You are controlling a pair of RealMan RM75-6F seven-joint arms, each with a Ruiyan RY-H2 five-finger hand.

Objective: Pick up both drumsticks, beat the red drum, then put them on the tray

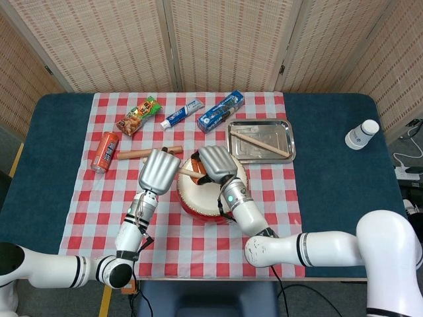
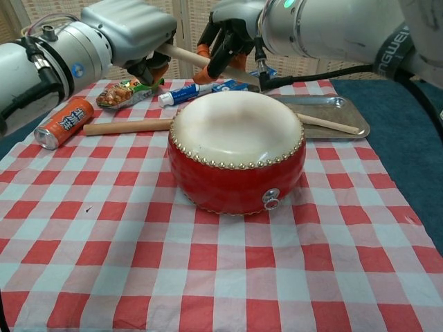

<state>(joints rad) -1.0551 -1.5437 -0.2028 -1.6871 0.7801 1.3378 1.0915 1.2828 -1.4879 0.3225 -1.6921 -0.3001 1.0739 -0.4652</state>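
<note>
The red drum (image 2: 235,149) stands mid-table on the checked cloth. My left hand (image 2: 135,28) grips one end of a wooden drumstick (image 2: 242,75) that slants down to the right over the drum's far rim. My right hand (image 2: 232,28) hangs over the stick's middle with its fingers curled about it. In the head view both hands, left (image 1: 158,170) and right (image 1: 217,163), hover side by side, the right over the drum (image 1: 198,196) and the left just left of it, with the stick (image 1: 188,173) showing between them. A second drumstick (image 1: 261,143) lies in the metal tray (image 1: 284,129) behind the drum to the right.
A thicker wooden rod (image 1: 142,154) lies on the cloth left of the drum, beside an orange can (image 1: 104,151). A snack bag (image 1: 139,115), a toothpaste tube (image 1: 182,113) and a blue box (image 1: 220,111) line the far edge. A white bottle (image 1: 362,134) stands far right.
</note>
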